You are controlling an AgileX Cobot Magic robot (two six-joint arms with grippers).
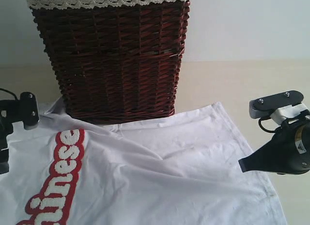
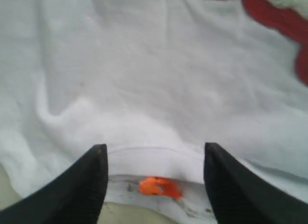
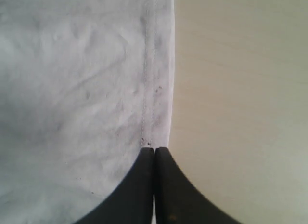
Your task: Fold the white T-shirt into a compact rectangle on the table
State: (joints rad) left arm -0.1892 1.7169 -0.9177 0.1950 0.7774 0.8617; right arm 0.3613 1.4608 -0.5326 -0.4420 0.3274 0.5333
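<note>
The white T-shirt lies spread out on the table, its red-outlined letters at the front left. My left gripper is open and straddles the collar, where the small orange neck label shows between its fingers. My right gripper is shut, its tips together right over the stitched hem at the shirt's right edge. The cloth there lies flat, with no visible bunching at the tips.
A dark red wicker basket with white lace trim stands behind the shirt, its base touching the shirt's far edge. Bare table runs to the right of the hem.
</note>
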